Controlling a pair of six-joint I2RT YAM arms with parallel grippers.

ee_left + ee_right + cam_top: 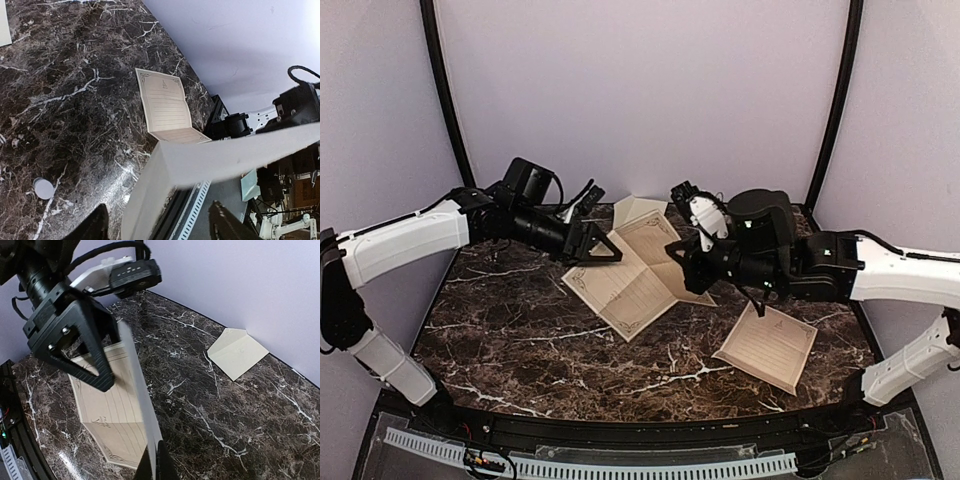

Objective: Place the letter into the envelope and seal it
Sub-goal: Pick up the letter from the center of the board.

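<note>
Letter (630,288) edge probably clamped in shut right tool (154,461); left tool (159,224) apart, partly cropped.

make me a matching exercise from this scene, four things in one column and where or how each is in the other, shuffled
1 envelope
2 left gripper
3 right gripper
4 second printed sheet

a shut on the letter
b lying at the table's far edge
c open, the letter between its fingers
d lying on the table's right side

Pairs: 1-b, 2-c, 3-a, 4-d
</note>
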